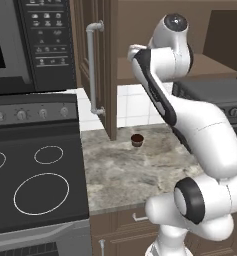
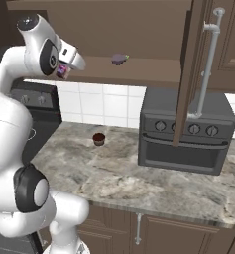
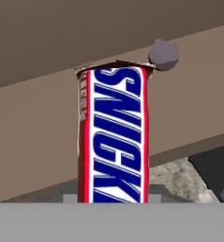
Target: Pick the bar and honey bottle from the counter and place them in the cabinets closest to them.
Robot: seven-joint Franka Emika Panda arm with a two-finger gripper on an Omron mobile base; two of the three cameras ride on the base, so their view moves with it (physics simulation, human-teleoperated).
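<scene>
Carrying the bar [image 3: 112,137] up to the open cabinets [image 2: 139,72], the arm has its gripper [image 2: 64,69] raised at the left end of the shelf, level with the shelf's front edge. The claw is closed on the bar, which stands lengthwise out from the fingers in the hand view, its far end reaching toward the brown shelf board; in the right base view a small patch of its wrapper shows at the hand. A small purplish round thing [image 2: 119,59] sits farther back on the shelf, to the right of the bar's line. Down on the counter [image 2: 139,183] a dark brown cupcake [image 2: 98,139] rests near the tiled wall, left of a grey toaster oven [image 2: 186,131]. The step in hand looks like the placing of the bar: next the hand should reach deeper over the shelf, lower the bar onto the board, and let go. The honey bottle is left for afterwards.
</scene>
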